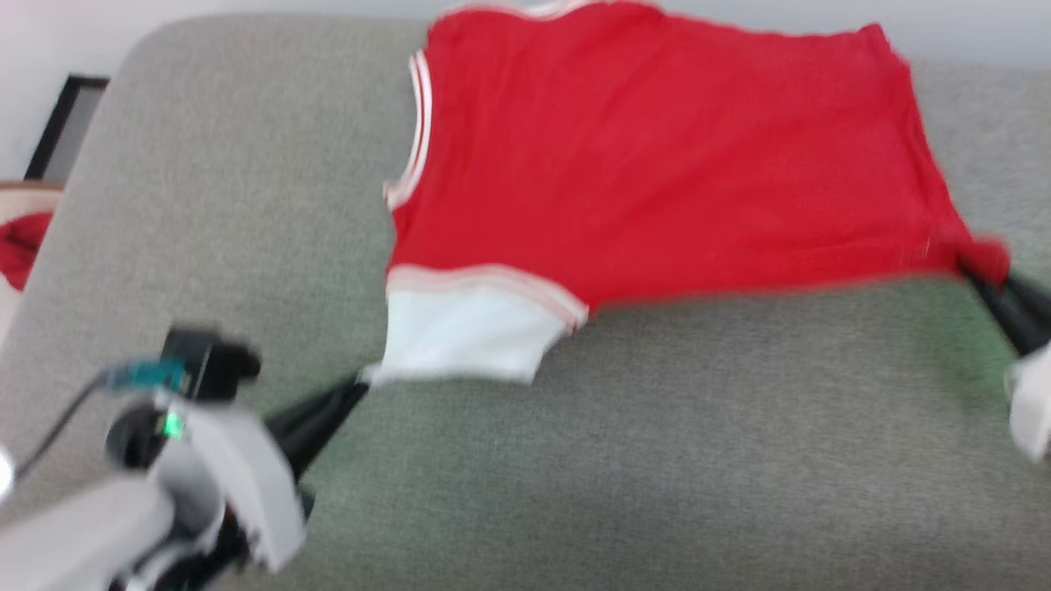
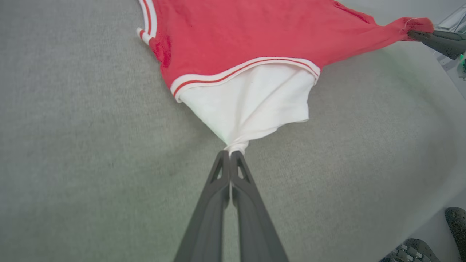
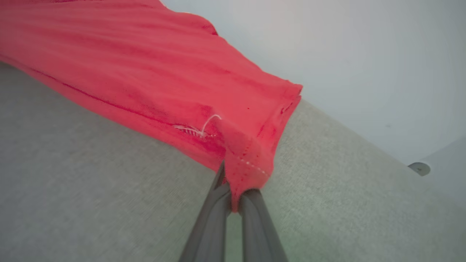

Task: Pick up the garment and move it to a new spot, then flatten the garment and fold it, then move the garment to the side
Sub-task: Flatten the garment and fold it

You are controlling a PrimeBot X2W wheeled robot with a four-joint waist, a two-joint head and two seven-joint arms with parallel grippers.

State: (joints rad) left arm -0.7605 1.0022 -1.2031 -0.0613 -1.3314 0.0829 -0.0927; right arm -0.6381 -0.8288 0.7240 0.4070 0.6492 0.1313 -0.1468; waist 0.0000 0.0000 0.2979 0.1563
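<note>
Your left gripper [image 2: 230, 153] is clamped shut on the tip of the white sleeve [image 2: 251, 105] of the red jersey [image 1: 657, 164]. Your right gripper [image 3: 235, 193] is pinched on its red hem corner [image 3: 251, 160]. Held at these two near corners, the jersey lies stretched between them on the grey cushioned surface [image 1: 657, 460], toward its far edge, with no lettering showing. I judge this hold suited to dragging and flattening.
</note>
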